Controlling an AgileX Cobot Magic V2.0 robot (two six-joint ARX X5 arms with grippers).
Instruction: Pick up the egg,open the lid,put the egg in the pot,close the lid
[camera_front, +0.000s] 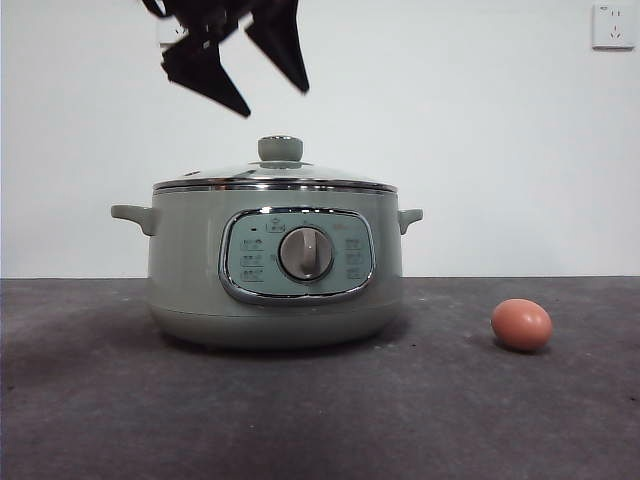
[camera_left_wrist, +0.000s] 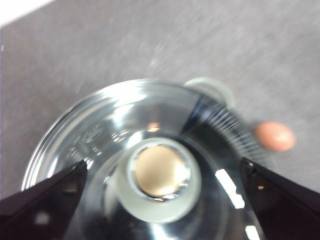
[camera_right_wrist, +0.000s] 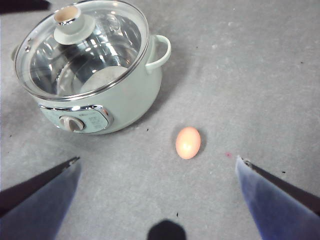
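Left gripper (camera_front: 262, 82) hangs above lid (camera_front: 274, 180), jaws spread wide, nothing held; knob (camera_left_wrist: 159, 179) sits centred between them in left wrist view. Right gripper (camera_right_wrist: 157, 172) waits high off to the side of egg (camera_right_wrist: 188, 142), jaws apart, empty. Egg lies on surface (camera_front: 420, 420) beside pot (camera_front: 190, 290), apart from it. Lid closed on pot. Advice: descend straight, keep knob centred, clamp below its flare, lift vertically.

Pot (camera_front: 275, 275) on table (camera_front: 100, 400), landmark. Lid (camera_front: 274, 180) seated on pot, knob (camera_front: 280, 149) on top. Egg (camera_front: 521, 324) on table right of pot, apart. Left gripper (camera_front: 260, 75) above pot, over lid knob.
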